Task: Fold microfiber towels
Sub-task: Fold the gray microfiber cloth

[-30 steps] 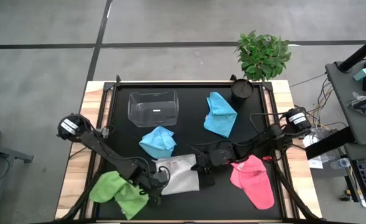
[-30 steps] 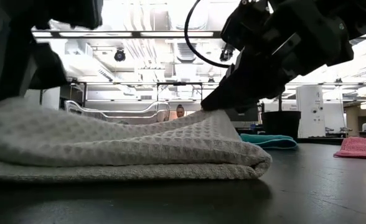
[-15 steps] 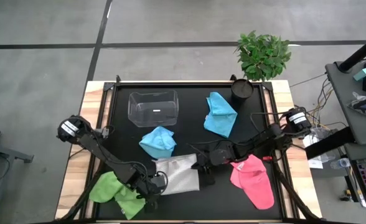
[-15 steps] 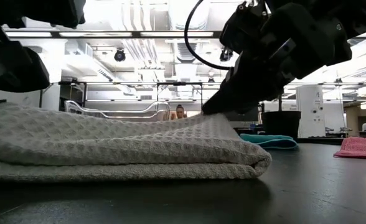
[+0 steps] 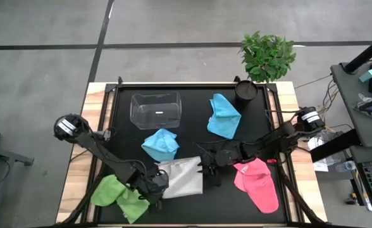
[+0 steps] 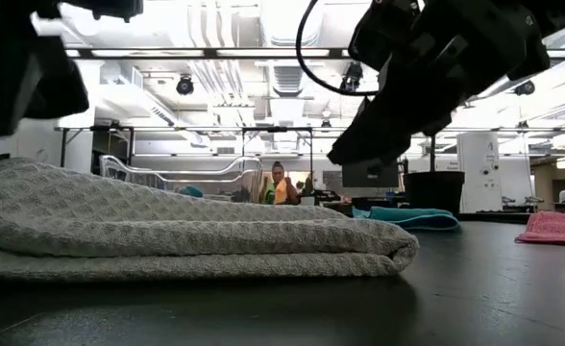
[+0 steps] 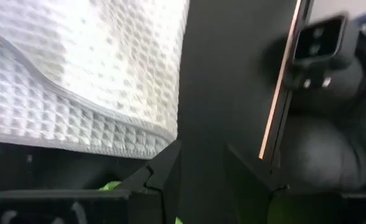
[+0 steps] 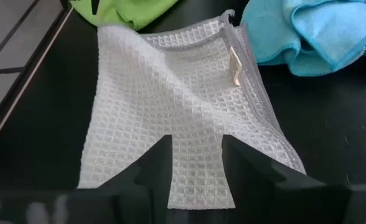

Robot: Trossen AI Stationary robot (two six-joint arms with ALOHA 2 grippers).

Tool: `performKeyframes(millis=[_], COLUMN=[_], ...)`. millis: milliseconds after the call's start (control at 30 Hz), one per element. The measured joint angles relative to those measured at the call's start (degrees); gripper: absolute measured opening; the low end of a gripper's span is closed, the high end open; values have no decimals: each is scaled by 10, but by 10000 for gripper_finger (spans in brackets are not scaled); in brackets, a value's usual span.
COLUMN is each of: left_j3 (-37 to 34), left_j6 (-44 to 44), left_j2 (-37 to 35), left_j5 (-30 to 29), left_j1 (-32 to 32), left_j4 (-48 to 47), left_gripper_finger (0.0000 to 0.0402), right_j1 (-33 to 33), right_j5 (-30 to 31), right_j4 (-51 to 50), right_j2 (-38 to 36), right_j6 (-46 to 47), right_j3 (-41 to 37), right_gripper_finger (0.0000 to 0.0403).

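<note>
Now right pincer [image 8: 197, 163] gapes above grey towel's [image 5: 185, 179] edge.

Both arms are dark, slim, jointed links; each shoulder carries a round black housing with a pale label. A black cable loops above the right gripper [image 6: 383, 144]; its blunt fingers [image 8: 152, 168] are matte black.

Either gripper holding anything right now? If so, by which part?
Nothing is held. The right gripper is open just above the folded grey-white towel. The left gripper sits at that towel's left edge with no cloth between its fingers.
</note>
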Motion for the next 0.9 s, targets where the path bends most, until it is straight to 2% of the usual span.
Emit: performKeyframes(millis=[100,233,267,433,600,700,800,900], left_j3=[0,1,1,1,4,16,33,72], left_j6=[1,-14,-30,-73,-74,-107,-191,-218], left_j2=[-9,-10,-9,14,27,27,27,47], left_j5=[-55,-233,-259,-247,-226,-223,-196,-181], left_j1=[2,23,34,86,96,95,90,80], left_j4=[0,0,-1,-3,-13,-67,-140,-165], left_gripper_finger=[103,102,102,88,62,49,42,30], right_j1=[2,4,4,4,4,4,4,4], right_j5=[0,0,0,0,0,0,0,0], right_j4=[-1,0,-1,0,3,4,4,4], right_j2=[-4,0,1,5,5,5,5,5], right_j6=[0,7,10,11,11,13,13,18], right_j3=[0,0,-1,-1,-1,-1,-1,-1], right_gripper_finger=[142,145,145,139,142,145,145,141])
